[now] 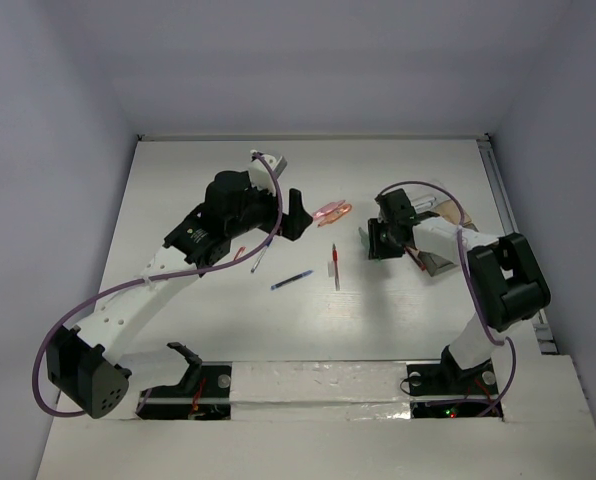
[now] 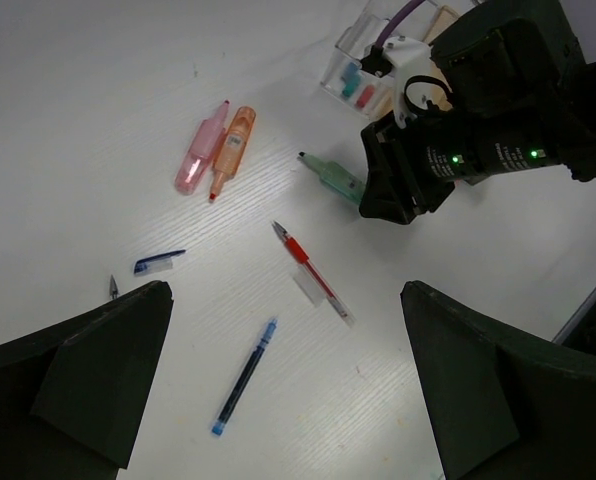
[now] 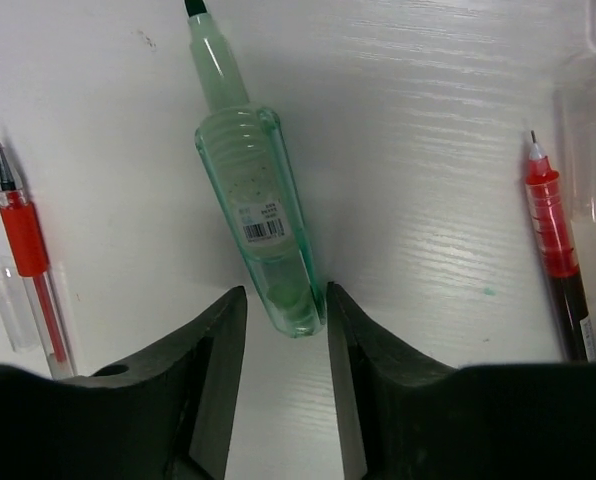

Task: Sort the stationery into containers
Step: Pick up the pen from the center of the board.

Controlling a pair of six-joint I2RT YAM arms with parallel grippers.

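White table [image 1: 228,330], green marker [image 3: 253,225], red pen [image 2: 311,270], blue pen [image 2: 244,378], pink highlighter [image 2: 200,150], orange highlighter [image 2: 232,150]; containers [image 2: 346,58]

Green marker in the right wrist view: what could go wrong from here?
The right tool straddles only the tail end of the green marker, so a pinch there may let it pivot or squirt out. Its tip is uncapped and could streak the table if dragged. The red pen lies close beside the tool and might get nudged.
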